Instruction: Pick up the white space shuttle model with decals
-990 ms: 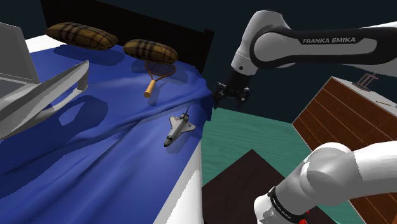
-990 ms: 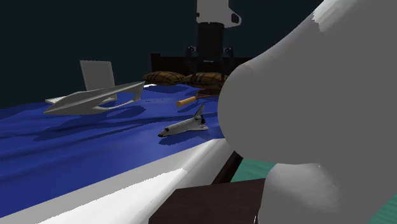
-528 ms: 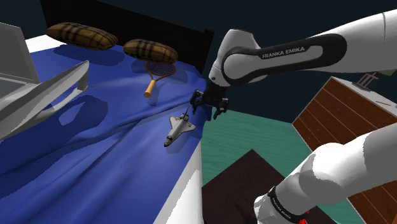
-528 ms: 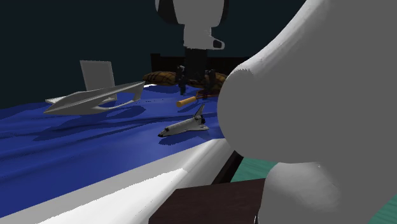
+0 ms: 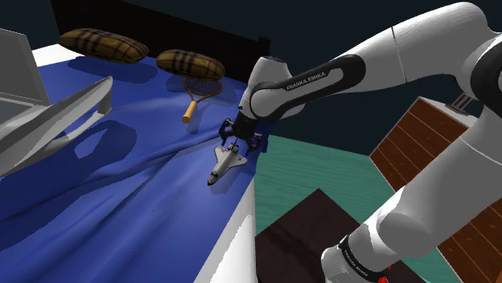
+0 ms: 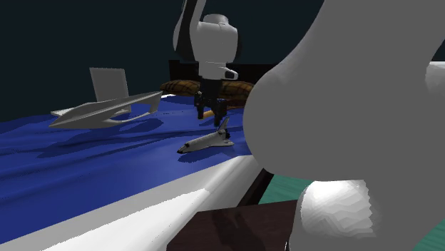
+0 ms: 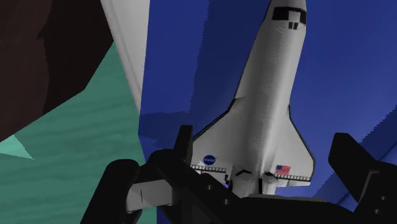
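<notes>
The white space shuttle model (image 5: 225, 163) lies flat on the blue bed sheet (image 5: 121, 193), close to the bed's edge, with black nose windows, a NASA badge and a flag decal on its wings (image 7: 267, 102). My gripper (image 5: 239, 137) hangs just above its tail end, open, the fingers standing apart on either side of the tail without touching it (image 7: 264, 140). In the second exterior view the gripper (image 6: 211, 114) points down right over the shuttle's (image 6: 205, 143) raised tail fin.
A large grey aircraft model (image 5: 56, 120) lies on the sheet at the shoulder view's left. A racket (image 5: 197, 92) and two plaid pillows (image 5: 104, 44) sit by the dark headboard. Beside the bed are teal floor (image 5: 314, 173) and a wooden dresser (image 5: 434, 153).
The arm has swung from beyond the bed's edge toward the shoulder view's left and come down, so the open gripper now hangs over the shuttle's tail. The shuttle has not moved.
</notes>
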